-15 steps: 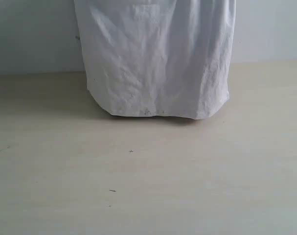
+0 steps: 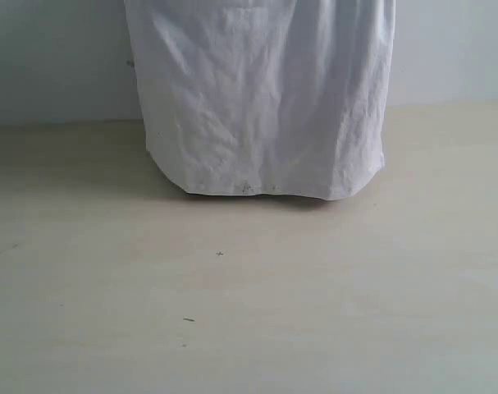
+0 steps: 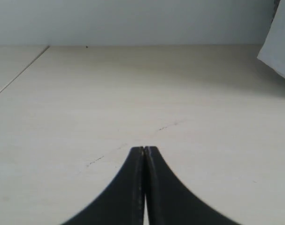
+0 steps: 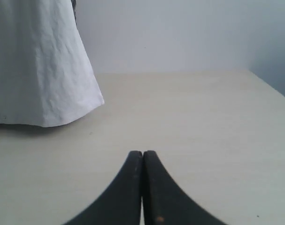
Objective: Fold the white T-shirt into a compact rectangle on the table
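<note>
White T-shirt (image 2: 261,107) hangs wrinkled, hem down at the table (image 2: 249,312), ahead of both my grippers and apart from them; left gripper (image 3: 144,149) is pinched closed on nothing; right gripper (image 4: 142,153) likewise, empty.

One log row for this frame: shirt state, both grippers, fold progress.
white T-shirt: hanging, hem near table, not folded | left gripper: shut, empty | right gripper: shut, empty
</note>
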